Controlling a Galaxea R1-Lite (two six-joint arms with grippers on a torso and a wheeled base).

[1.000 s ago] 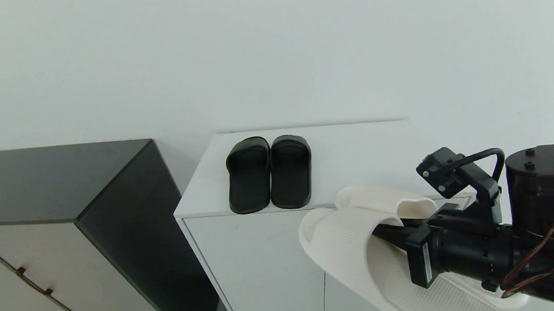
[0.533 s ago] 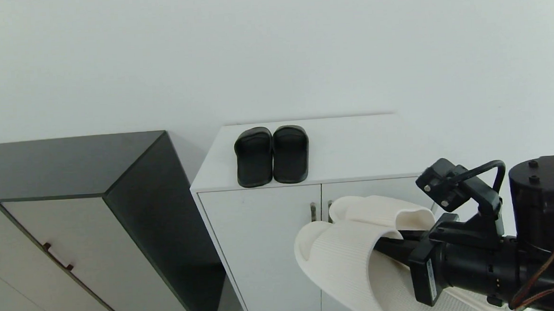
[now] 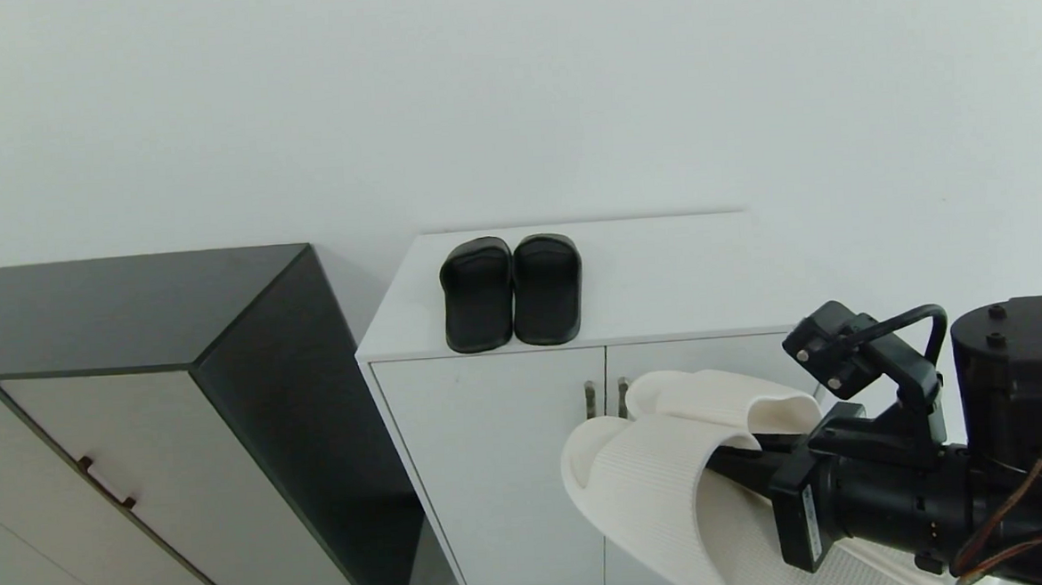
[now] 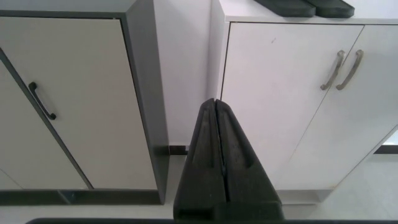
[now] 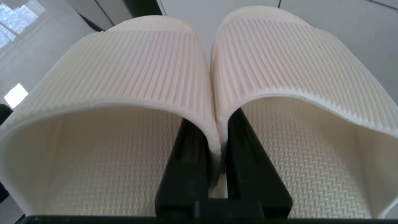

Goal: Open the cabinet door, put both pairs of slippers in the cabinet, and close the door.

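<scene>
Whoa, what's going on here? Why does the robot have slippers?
The robot is putting slippers away. Its right tool pinches the white slippers together by their inner sides and holds them up in front of the white cabinet. The cabinet's doors are closed, so they need opening first. The black slippers sit side by side on top of the cabinet. The left tool is shut and empty, low down, facing the cabinets.

Bright, even light w/ faint soft shadows.
</scene>
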